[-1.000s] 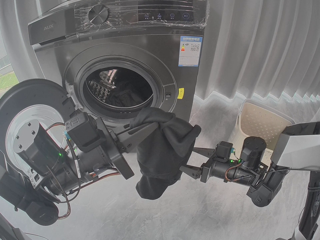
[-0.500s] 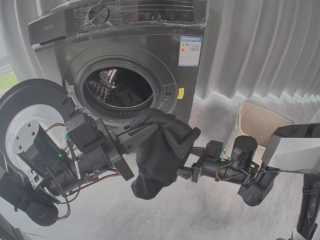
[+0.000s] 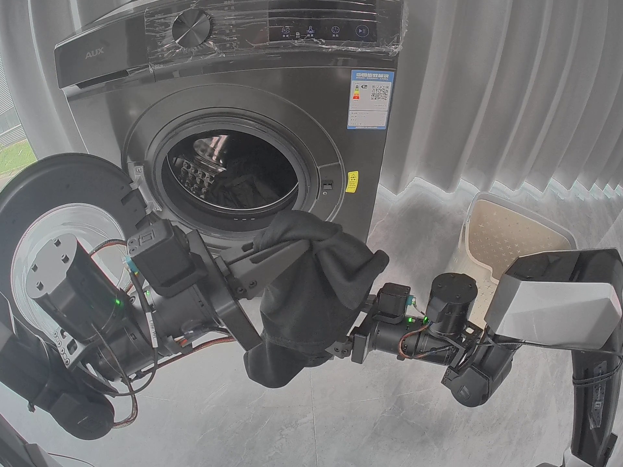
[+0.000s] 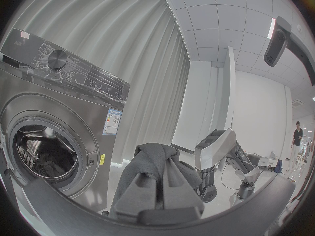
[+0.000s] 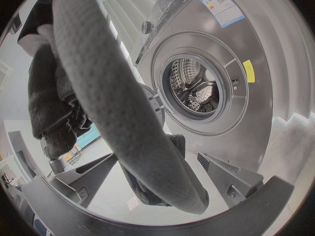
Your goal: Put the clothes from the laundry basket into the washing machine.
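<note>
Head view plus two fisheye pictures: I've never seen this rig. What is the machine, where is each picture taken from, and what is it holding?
This is a two-armed robot on wheels. The head view looks down from a camera on its head; the other two come from cameras on its wrists, each looking past that arm's claw. In front stands a grey front-loading washing machine, its round door swung open, with dark clothes already in the drum. The left claw is shut on a dark grey garment, which hangs below it. The right claw is open, with the hanging cloth between its fingers. A cream plastic laundry basket sits on the floor to the right.
</note>
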Tool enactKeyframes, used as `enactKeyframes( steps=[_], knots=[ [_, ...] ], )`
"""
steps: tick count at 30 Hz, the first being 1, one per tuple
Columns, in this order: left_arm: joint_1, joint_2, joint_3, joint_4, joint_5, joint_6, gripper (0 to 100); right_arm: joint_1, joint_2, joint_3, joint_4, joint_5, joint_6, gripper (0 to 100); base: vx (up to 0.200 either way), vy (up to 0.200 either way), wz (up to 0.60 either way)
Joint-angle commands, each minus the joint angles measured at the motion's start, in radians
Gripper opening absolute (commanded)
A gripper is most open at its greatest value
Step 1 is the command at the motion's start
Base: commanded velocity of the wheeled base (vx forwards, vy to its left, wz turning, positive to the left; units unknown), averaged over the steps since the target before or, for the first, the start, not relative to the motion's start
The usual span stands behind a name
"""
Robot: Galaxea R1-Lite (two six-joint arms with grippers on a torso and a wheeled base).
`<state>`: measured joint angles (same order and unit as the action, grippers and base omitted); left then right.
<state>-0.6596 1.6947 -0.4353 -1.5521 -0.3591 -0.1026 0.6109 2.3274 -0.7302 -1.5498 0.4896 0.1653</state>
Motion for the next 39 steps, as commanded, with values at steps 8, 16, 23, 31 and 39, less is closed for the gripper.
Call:
enactKeyframes(
  steps=[8,16,23,31,39],
  knots=[
    [-0.005,0.005,0.0,0.0,0.0,0.0,0,0.032,0.004,0.0,-0.001,0.0,0.005,0,0.0,0.0,0.0],
    [0.025,-0.001,0.01,0.0,0.0,-0.014,0,0.017,-0.097,0.083,-0.004,-0.002,0.003,0,0.0,0.0,0.0],
    [0.048,-0.006,0.07,0.001,-0.012,-0.049,0,-0.049,-0.237,0.135,-0.006,-0.013,0.008,0,0.0,0.0,0.0],
    [0.037,0.014,0.153,0.001,-0.041,-0.045,0,-0.072,-0.281,0.137,-0.006,-0.039,0.01,0,0.0,0.0,0.0],
    [0.008,0.057,0.242,0.001,-0.063,-0.032,0,-0.077,-0.347,0.114,-0.006,-0.082,0.053,0,0.0,0.0,0.0]
  ],
)
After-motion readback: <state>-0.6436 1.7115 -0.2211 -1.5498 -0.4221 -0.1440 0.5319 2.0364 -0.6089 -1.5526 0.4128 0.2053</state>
